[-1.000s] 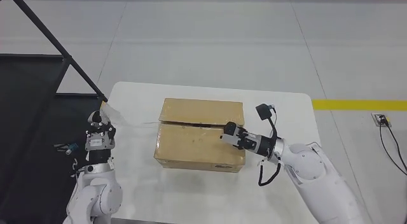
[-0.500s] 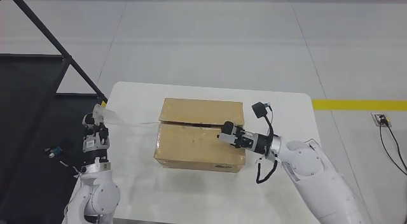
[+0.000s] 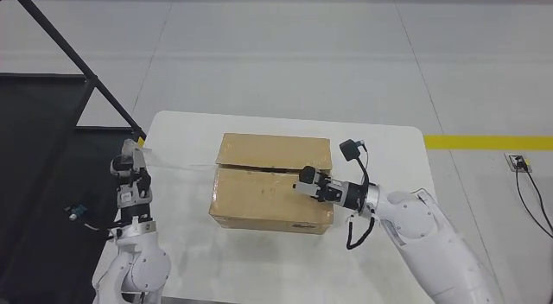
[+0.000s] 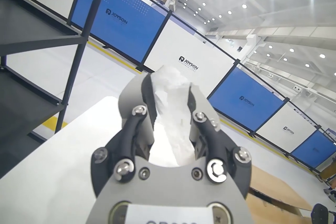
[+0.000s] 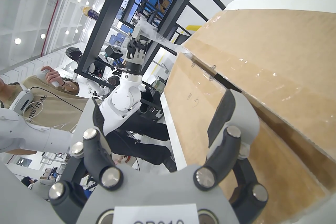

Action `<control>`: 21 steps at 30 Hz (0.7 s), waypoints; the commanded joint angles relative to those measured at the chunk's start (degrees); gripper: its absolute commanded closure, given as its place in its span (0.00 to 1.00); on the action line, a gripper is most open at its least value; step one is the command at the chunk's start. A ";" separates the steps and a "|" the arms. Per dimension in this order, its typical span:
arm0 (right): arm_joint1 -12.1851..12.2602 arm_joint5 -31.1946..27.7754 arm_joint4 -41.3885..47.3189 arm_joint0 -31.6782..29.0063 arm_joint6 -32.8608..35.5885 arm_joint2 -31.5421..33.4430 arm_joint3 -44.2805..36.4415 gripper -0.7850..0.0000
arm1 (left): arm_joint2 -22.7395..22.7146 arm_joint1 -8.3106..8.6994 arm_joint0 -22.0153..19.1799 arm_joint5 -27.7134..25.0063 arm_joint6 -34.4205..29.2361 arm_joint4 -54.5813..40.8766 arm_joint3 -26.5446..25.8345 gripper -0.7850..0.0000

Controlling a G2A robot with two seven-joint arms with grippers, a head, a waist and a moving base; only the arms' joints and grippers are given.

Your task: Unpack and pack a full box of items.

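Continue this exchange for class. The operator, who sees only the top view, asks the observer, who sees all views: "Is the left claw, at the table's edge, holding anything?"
Observer: Yes. Its wrist view shows the left claw partly open around a crumpled wad of clear tape.
Operator: Is that tape off the box?
Observer: Not yet. The right wrist view shows the strip stretching from the claw to the end of the box's top seam.
Operator: And the right claw?
Observer: Open, with one finger over the box top beside the seam and the other also over the box top.
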 commanded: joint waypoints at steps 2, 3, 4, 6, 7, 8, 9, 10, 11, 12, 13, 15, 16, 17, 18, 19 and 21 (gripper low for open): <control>0.00 -0.16 0.20 0.18 0.12 -0.07 0.32 0.00 | -0.69 -0.11 0.43 0.23 -0.02 -0.55 0.04 0.00; 0.00 -0.24 0.23 0.30 0.28 -0.15 0.45 0.00 | -0.96 -0.13 0.54 0.13 -0.09 -0.67 0.04 0.00; -0.02 -0.35 0.36 0.44 0.29 -0.21 0.58 0.00 | -1.28 -0.15 0.67 0.13 -0.13 -0.83 0.07 0.00; -0.06 -0.49 0.54 0.71 0.38 -0.40 0.87 0.00 | -1.79 -0.20 0.89 0.01 -0.14 -0.99 -0.04 0.00; -0.07 -0.52 0.56 0.88 0.45 -0.49 1.02 0.00 | -2.02 -0.23 1.02 -0.06 -0.16 -1.12 -0.13 0.00; -0.10 -0.55 0.71 1.01 0.52 -0.59 1.16 0.00 | -2.20 -0.26 1.15 -0.16 -0.29 -1.28 -0.22 0.00; -0.12 -0.57 0.79 1.15 0.54 -0.67 1.31 0.00 | -2.39 -0.29 1.27 -0.22 -0.38 -1.36 -0.34 0.00; -0.13 -0.62 0.76 1.30 0.64 -0.77 1.43 0.00 | -2.53 -0.32 1.38 -0.29 -0.46 -1.38 -0.44 0.00; -0.14 -0.66 0.80 1.41 0.65 -0.83 1.56 0.00 | -2.65 -0.35 1.50 -0.35 -0.55 -1.42 -0.52 0.00; -0.16 -0.70 0.84 1.49 0.64 -0.89 1.66 0.00 | -2.73 -0.39 1.58 -0.37 -0.64 -1.52 -0.62 0.00; -0.17 -0.75 0.95 1.54 0.69 -0.96 1.75 0.00 | -2.81 -0.43 1.66 -0.39 -0.71 -1.51 -0.70 0.00; -0.18 -0.82 1.05 1.68 0.73 -1.04 1.92 0.00 | -3.00 -0.50 1.80 -0.58 -0.73 -1.52 -0.83 0.00; -0.18 -0.85 1.08 1.72 0.73 -1.06 1.99 0.00 | -3.17 -0.54 1.85 -0.66 -0.64 -1.61 -0.94 0.00; -0.18 -0.89 1.11 1.75 0.74 -1.08 2.04 0.00 | -3.38 -0.57 1.92 -0.83 -0.55 -1.80 -1.10 0.00; -0.16 -0.91 1.04 1.77 0.70 -1.06 2.07 0.00 | -3.71 -0.61 1.99 -0.94 -0.35 -2.11 -1.31 0.00; -0.15 -0.94 1.02 1.75 0.68 -1.04 2.08 0.00 | -4.07 -0.64 2.08 -0.97 -0.12 -2.38 -1.62 0.00; -0.12 -1.00 1.02 1.69 0.69 -1.01 2.06 0.00 | -5.06 -0.67 2.55 -1.76 -0.10 -3.62 -2.91 0.00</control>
